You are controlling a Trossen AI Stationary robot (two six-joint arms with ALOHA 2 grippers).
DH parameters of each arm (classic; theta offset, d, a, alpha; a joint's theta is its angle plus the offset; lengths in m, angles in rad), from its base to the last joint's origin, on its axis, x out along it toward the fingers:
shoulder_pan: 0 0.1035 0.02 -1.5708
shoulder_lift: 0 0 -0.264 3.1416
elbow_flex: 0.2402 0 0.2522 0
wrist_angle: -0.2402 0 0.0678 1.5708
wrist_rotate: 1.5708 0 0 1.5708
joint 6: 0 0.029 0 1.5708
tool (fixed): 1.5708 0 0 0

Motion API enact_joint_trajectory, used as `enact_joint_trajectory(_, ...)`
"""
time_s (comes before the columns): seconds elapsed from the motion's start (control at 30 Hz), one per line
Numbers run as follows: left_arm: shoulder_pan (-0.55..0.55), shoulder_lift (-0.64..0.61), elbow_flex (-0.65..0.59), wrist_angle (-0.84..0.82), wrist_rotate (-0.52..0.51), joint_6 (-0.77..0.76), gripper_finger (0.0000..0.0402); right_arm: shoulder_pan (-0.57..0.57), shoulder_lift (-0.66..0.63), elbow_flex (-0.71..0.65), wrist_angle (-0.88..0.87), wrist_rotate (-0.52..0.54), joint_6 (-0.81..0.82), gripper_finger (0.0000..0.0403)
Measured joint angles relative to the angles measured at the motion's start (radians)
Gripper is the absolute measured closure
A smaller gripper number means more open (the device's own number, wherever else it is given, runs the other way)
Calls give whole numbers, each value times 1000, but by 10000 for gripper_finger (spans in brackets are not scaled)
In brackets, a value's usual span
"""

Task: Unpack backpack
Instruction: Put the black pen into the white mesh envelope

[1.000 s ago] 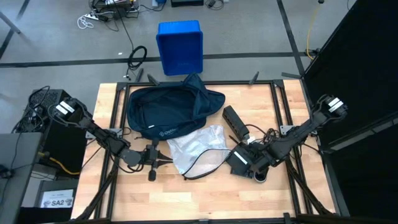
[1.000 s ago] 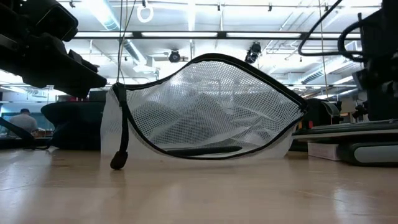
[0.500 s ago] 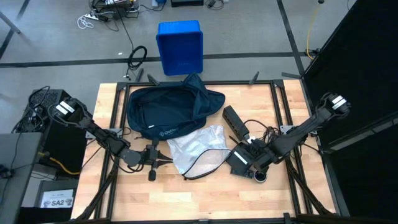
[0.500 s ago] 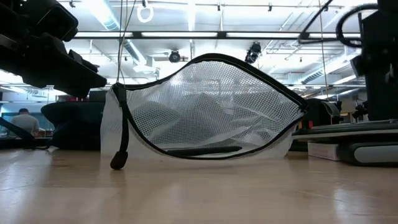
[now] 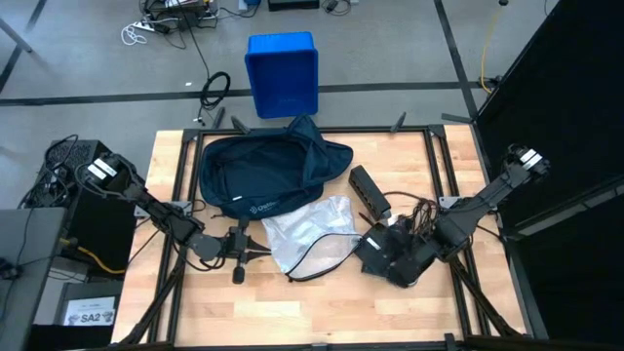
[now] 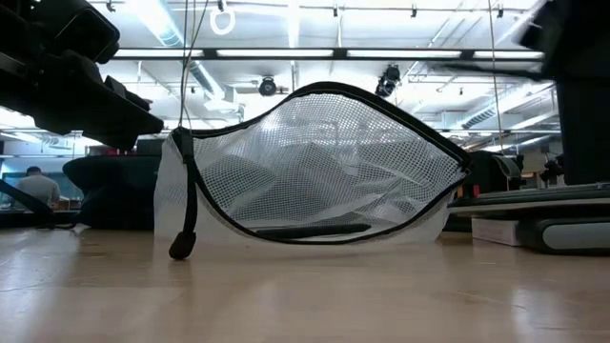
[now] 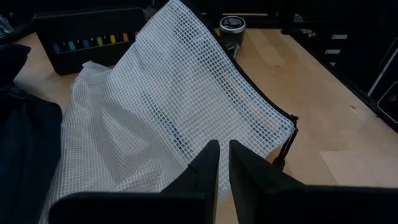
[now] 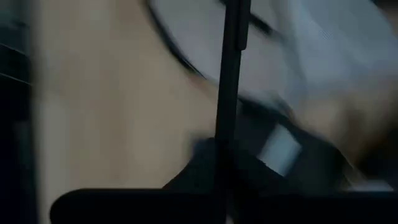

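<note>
The dark navy backpack (image 5: 263, 175) lies slumped at the table's far middle. In front of it a white mesh pouch (image 5: 307, 234) with a black zip edge stands puffed up (image 6: 315, 167). My left gripper (image 5: 255, 252) is shut at the pouch's left edge (image 7: 224, 163). My right gripper (image 5: 375, 258) hovers over the table just right of the pouch. Its fingers are together with nothing between them (image 8: 222, 162), and that view is blurred. My left gripper is beside the mesh pouch at its lower left edge (image 7: 189, 155), with nothing between its two fingers. The fingers come nearly level from the table's left. The pouch rests on the table with its zip edge (image 7: 249, 74) arched up.
A long black case (image 5: 369, 190) lies right of the backpack. A small round tin (image 7: 231, 25) sits right of the pouch, hidden under my right arm in the high view. A bright blue bin (image 5: 283, 73) stands on the floor past the far edge. Bare wood (image 5: 292, 312) runs along the near edge.
My right gripper has risen from the table, tipped and swung slightly toward the near edge. It now covers the round tin in the high view. The pouch, the backpack and my left arm have kept still.
</note>
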Motion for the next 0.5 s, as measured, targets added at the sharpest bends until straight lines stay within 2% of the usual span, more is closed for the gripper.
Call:
enact_joint_trajectory(0.13,0,0,0,0,0,0,392,-43,69,0,232,-75,-190,402)
enact_joint_trajectory(0.27,0,0,0,4,0,0,392,-115,177,0,340,-189,-296,402)
enact_joint_trajectory(0.37,0,0,0,10,0,0,392,-161,258,22,311,-238,-346,402)
enact_joint_trajectory(0.5,0,0,0,10,0,0,392,-198,340,112,195,-228,-391,402)
